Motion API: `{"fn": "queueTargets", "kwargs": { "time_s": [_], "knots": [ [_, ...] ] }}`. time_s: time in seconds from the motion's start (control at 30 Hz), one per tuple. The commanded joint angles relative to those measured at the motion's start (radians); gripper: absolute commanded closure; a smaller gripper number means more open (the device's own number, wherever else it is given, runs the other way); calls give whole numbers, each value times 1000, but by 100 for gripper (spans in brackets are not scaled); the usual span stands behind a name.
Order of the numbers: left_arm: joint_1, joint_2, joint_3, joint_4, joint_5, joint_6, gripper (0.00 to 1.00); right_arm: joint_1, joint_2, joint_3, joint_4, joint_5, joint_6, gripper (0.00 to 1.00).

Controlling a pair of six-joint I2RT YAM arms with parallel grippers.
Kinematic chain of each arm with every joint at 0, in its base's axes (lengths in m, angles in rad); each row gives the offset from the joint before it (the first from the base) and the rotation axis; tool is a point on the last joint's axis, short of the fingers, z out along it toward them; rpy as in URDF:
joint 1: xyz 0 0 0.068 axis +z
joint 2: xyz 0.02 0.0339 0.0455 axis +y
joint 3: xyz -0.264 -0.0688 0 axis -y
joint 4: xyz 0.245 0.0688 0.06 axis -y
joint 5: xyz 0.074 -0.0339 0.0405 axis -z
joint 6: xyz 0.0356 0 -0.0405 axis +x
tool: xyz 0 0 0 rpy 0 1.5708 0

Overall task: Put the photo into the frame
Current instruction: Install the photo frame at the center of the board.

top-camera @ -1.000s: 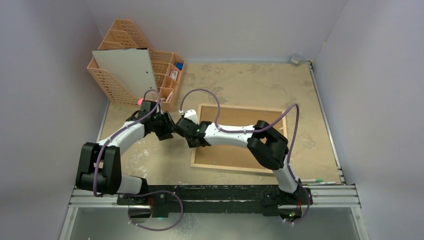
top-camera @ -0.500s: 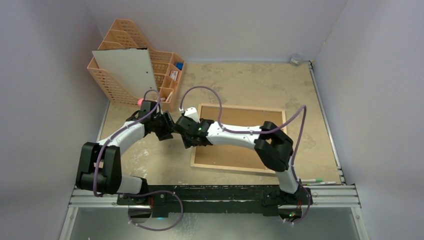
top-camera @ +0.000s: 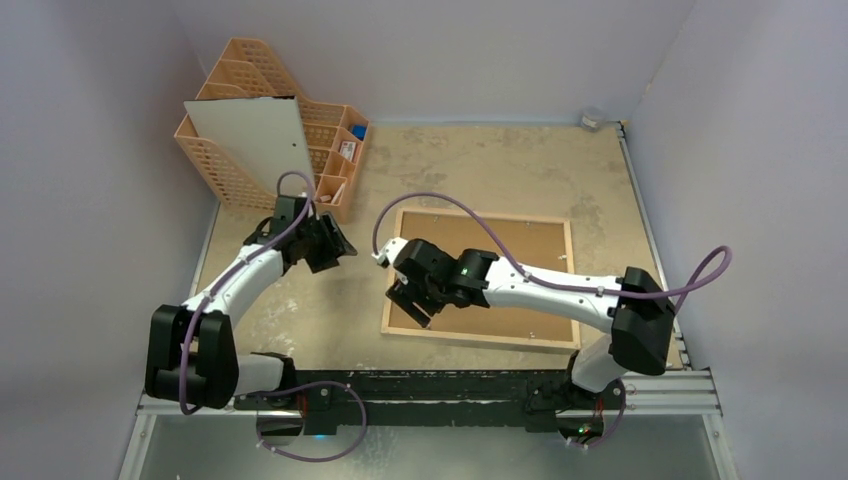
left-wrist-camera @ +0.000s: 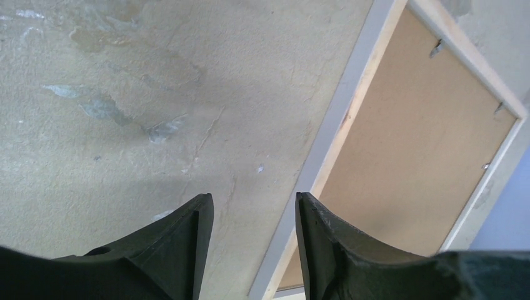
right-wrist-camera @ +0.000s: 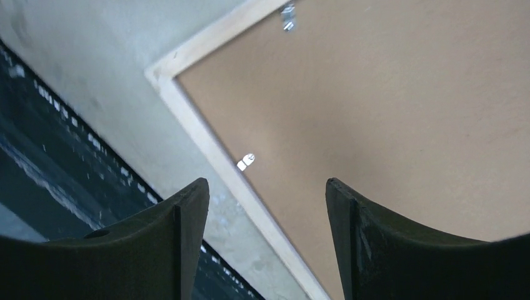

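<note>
— Do we find any words or numbers to read here?
— None that we can make out. The small packet in the organiser carries a red and white patch, but it is too small for us to read.
— And the brown board in the frame?
— We see it plain, with only metal tabs at its rim. The photo leaning in the organiser turns a blank white back to us.
</note>
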Motion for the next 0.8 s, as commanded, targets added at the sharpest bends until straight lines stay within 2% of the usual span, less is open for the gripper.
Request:
{"fn": "queueTargets", "kwargs": {
  "time_s": [0.0,0.13,0.3,0.57,0.63,0.77],
  "knots": [
    [5,-26,66,-8,-22,-54,47,46,-43,-67,-38,-118,-120,31],
    [5,-36,84,-33,-54,-65,47,60,-16,-93,-27,-93,-126,31],
    [5,-57,74,-28,-64,-85,47,73,79,-101,-25,13,-155,32],
    [5,-50,62,-4,-69,-100,47,81,108,-156,27,4,-244,36],
    [5,-43,58,5,-63,-101,47,81,118,-163,38,-1,-248,39],
    [4,-29,58,10,-59,-98,47,83,135,-162,36,-33,-251,52]
  ]
}}
